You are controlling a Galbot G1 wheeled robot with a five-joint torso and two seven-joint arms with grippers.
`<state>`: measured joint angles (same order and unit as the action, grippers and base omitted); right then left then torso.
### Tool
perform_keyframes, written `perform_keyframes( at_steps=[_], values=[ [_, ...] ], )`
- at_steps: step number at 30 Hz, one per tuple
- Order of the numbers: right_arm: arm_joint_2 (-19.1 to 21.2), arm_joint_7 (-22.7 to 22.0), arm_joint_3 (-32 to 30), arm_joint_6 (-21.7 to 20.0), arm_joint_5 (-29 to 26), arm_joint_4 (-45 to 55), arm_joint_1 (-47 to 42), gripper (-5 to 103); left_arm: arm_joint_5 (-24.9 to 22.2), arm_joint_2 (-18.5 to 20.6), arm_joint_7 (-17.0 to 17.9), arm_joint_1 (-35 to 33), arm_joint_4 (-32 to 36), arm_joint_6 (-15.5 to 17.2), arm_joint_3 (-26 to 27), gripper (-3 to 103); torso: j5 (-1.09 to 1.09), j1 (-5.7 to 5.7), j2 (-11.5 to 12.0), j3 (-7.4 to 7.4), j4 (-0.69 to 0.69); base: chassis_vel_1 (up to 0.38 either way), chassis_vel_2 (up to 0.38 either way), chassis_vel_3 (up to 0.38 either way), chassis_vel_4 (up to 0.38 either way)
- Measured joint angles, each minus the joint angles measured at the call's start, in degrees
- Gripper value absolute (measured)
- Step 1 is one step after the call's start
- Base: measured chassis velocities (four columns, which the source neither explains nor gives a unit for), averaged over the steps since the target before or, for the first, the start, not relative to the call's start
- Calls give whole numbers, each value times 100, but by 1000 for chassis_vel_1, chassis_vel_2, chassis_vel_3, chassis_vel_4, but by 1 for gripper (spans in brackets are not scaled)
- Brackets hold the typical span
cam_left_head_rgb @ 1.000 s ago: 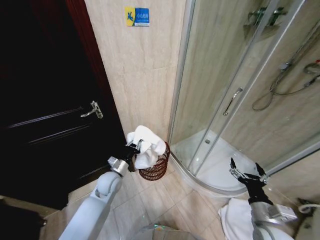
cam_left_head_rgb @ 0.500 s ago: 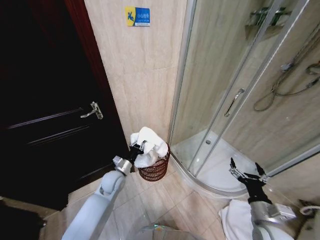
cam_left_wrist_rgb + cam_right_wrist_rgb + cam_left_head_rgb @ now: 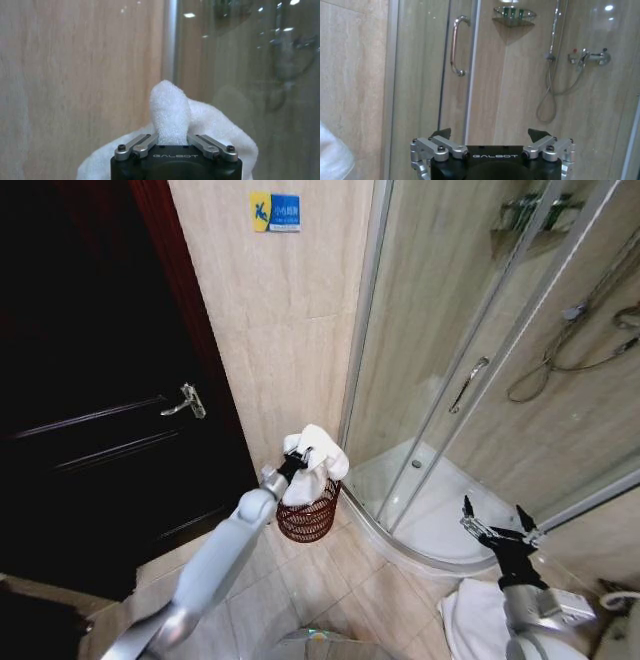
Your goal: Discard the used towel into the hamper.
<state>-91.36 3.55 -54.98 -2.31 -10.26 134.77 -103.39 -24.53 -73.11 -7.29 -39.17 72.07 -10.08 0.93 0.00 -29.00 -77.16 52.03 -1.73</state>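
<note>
The towel [image 3: 316, 465] is best carried until it hangs squarely over the hamper's [image 3: 308, 518] mouth and only then let go, so no fold is draped over the rim. The left claw [image 3: 297, 467] is clamped on a bunched fold of towel, just above the hamper by the shower door [image 3: 470, 380]. The right claw [image 3: 498, 529] is held wide, empty (idle, low near the shower tray).

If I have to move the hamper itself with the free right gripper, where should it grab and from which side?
Probably the open top rim of the hamper, on the side facing the shower, coming down from above. The basket tapers toward its base, so its sides would likely slip, and the left gripper, shut on the towel, hangs over the door side. The right gripper is open near the shower tray.
</note>
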Motion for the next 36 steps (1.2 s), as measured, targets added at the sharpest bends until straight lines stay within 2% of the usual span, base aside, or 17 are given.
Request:
perform_keyframes(
  at_steps=[2, 3, 5, 8, 13, 19, 21, 22, 23, 25, 27, 28, 30, 31, 33, 34, 36],
  values=[
    [-24, -28, -37, -17, 3, 61, -24, 100, 58, -158, -19, 273, -538, -174, -51, 8, 1, 0, 0, 0, 0, 0, 0, 0, 0],
    [-24, -28, -37, -17, 3, 61, -24, 100, 58, -158, -19, 273, -538, -174, -51, 8, 1, 0, 0, 0, 0, 0, 0, 0, 0],
    [-37, -47, -69, -46, -5, 108, -38, 100, 91, -279, -59, 467, -950, -234, -68, 8, 0, -1, 0, 0, -1, 0, 0, 0, 0],
    [-50, -47, -88, -82, -9, 128, -40, 100, 202, -334, -44, 534, -1134, -242, -49, 8, 1, 0, 0, 0, -2, 0, 0, 0, 0],
    [-76, -43, -83, -88, -16, 139, -25, 100, 656, -424, 115, 672, -1638, -311, 219, 8, 0, 0, 0, 0, -2, 0, 0, 0, 0],
    [-77, -40, -39, -88, -19, 122, 11, 100, 931, -425, 31, 750, -1901, -365, 259, 8, 0, 0, 0, -1, -3, 0, 0, 0, 0],
    [-78, -36, -21, -88, -19, 117, 21, 100, 1013, -469, 32, 766, -1969, -366, 257, 5, 0, 0, 0, -1, -3, 0, 0, 0, 0],
    [-81, -30, -12, -88, -20, 117, 27, 100, 1070, -515, 45, 777, -2009, -360, 256, 8, 0, 0, 0, -1, -2, 0, 0, 0, 0],
    [-82, -29, -9, -88, -31, 121, 32, 100, 1157, -566, 66, 779, -2038, -320, 254, 18, -1, 1, 0, -1, -1, 0, 0, 0, 0],
    [-82, -29, -9, -88, -41, 126, 32, 100, 1202, -588, 72, 780, -2052, -297, 252, 18, 0, 1, 0, -1, -1, 0, 0, 0, 0],
    [-82, -29, -45, -83, -94, 144, 24, 100, 1320, -655, 140, 803, -2116, -250, 240, 29, -1, 1, 0, -1, -1, 0, 0, 0, 0],
    [-82, -29, -45, -83, -94, 144, 24, 100, 1320, -655, 140, 803, -2116, -250, 240, 29, -1, 1, 0, -1, -1, 0, 0, 0, 0],
    [-82, -28, -101, -69, -149, 155, 10, 100, 1396, -684, 167, 833, -2174, -230, 234, 39, 0, 1, 0, -1, -1, 0, 0, 0, 0],
    [-82, -28, -101, -69, -149, 155, 10, 100, 1396, -684, 167, 833, -2174, -230, 234, 39, 0, 1, 0, -1, -1, 0, 0, 0, 0],
    [-82, -6, -160, -29, -187, 155, -14, 100, 1469, -688, 185, 844, -2198, -101, 233, 50, 0, 1, 0, -1, -1, 0, 0, 0, 0],
    [-82, -6, -160, -29, -187, 155, -14, 100, 1469, -688, 185, 844, -2198, -101, 233, 50, 0, 1, 0, -1, -1, 0, 0, 0, 0],
    [-81, 11, -180, 15, -208, 153, -49, 100, 1533, -682, 210, 848, -2206, 53, 233, 61, 0, 1, 0, -1, -1, 0, 0, 0, 0]
  ],
)
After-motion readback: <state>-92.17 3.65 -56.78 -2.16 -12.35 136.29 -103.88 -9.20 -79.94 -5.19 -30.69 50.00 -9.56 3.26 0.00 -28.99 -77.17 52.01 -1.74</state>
